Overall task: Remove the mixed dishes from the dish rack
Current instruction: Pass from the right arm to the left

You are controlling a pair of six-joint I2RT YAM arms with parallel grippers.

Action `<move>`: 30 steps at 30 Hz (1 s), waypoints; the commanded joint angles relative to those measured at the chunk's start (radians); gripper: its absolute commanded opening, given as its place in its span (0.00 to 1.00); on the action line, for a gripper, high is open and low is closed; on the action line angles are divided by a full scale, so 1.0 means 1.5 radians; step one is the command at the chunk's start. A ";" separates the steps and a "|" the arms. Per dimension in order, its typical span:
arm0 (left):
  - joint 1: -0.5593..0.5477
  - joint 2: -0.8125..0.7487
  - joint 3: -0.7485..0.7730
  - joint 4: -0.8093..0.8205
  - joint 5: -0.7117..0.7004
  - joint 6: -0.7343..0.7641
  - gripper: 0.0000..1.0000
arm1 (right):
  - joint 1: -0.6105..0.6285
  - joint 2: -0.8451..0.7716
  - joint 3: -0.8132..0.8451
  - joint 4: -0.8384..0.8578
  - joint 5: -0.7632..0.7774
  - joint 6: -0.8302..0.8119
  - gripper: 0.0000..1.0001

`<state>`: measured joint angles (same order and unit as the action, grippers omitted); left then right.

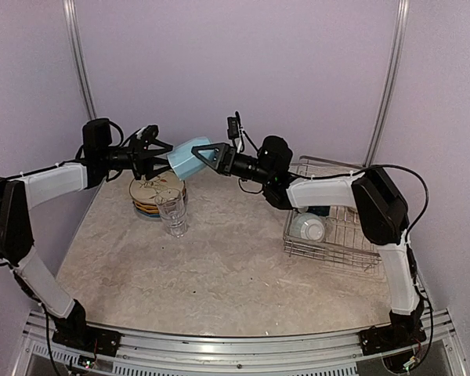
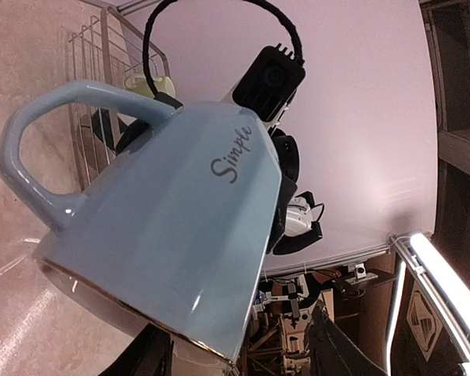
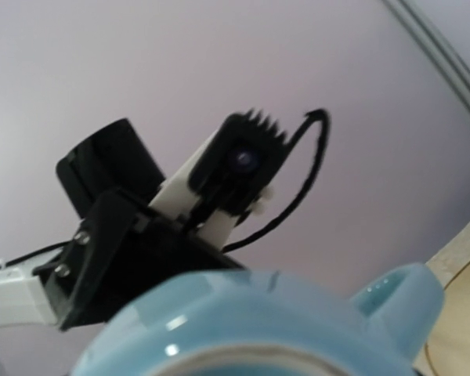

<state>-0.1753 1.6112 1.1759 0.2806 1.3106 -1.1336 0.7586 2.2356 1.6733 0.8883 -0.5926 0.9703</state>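
— What does the right gripper [image 1: 204, 154] have?

— The light blue mug [image 1: 185, 160]. Its fingers clasp the mug's base end, and the mug hangs on its side in the air above the bench [image 1: 219, 266].

— And the left gripper [image 1: 158, 151]?

— Right at the mug's open rim, facing the right gripper with the mug between them. In the left wrist camera the mug fills the view, handle to the upper left, "Simple" written on its wall. I cannot tell whether its fingers press on the mug.

— What is on the bench?

— A stack of plates [image 1: 149, 200] sits near the left gripper, with a clear glass tumbler [image 1: 172, 213] just beside it. The dish rack [image 1: 333, 254] stands well apart to the right. It holds a white bowl [image 1: 308, 227] and a pale green mug [image 2: 146, 82].
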 commanded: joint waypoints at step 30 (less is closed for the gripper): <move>0.004 0.044 -0.070 0.447 0.020 -0.273 0.00 | 0.030 -0.051 -0.054 0.053 0.041 -0.076 0.77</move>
<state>-0.1730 1.7142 1.0763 0.9344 1.3609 -1.5814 0.7963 2.2585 1.6390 0.9371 -0.5911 0.9142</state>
